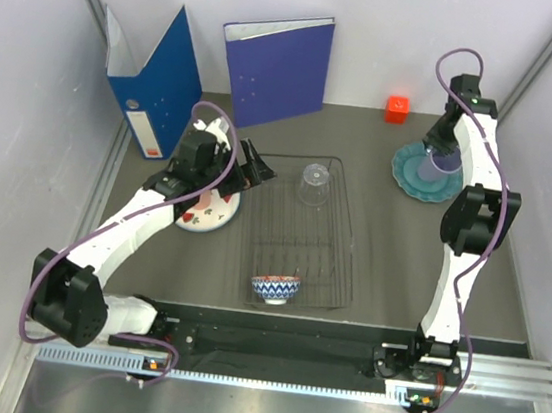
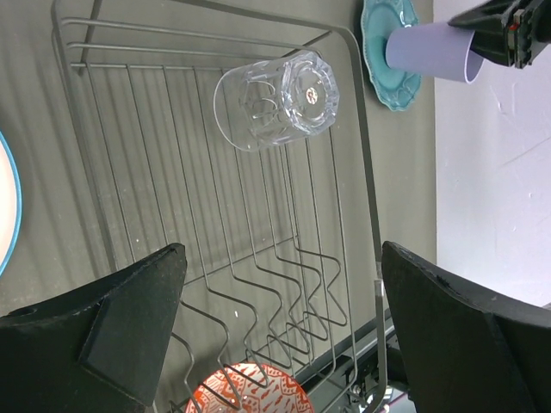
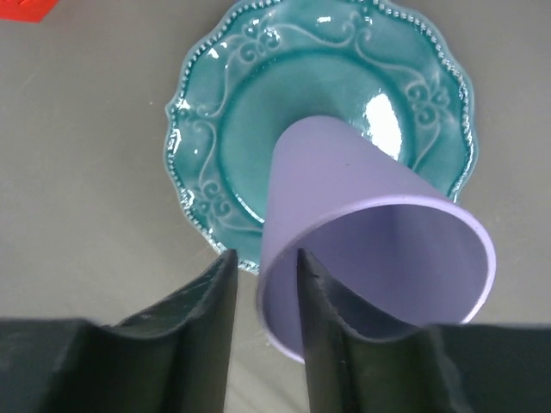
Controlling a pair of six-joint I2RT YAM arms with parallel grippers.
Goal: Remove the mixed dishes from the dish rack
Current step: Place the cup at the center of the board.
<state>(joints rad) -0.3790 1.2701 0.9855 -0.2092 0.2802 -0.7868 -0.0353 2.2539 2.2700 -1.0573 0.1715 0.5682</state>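
The black wire dish rack [image 1: 350, 266] lies mid-table. In it a clear glass tumbler [image 1: 312, 181] stands upside down at the far end, and a small blue-white patterned bowl [image 1: 274, 287] sits at the near end. My left gripper [image 1: 256, 164] is open and empty over the rack's far-left corner [image 2: 284, 258], with the tumbler [image 2: 275, 99] ahead of it. The white plate with red marks [image 1: 210, 214] lies left of the rack. My right gripper [image 3: 265, 254] is opening at the rim of the lavender cup [image 3: 362, 198], over the teal scalloped plate [image 3: 250, 112]. The pink cup is not visible.
Two blue binders [image 1: 155, 81] [image 1: 278, 66] stand at the back left. A small red cube [image 1: 397, 109] sits at the back, beyond the teal plate [image 1: 410, 178]. White walls close in both sides. A black rail [image 1: 279, 343] runs along the near edge.
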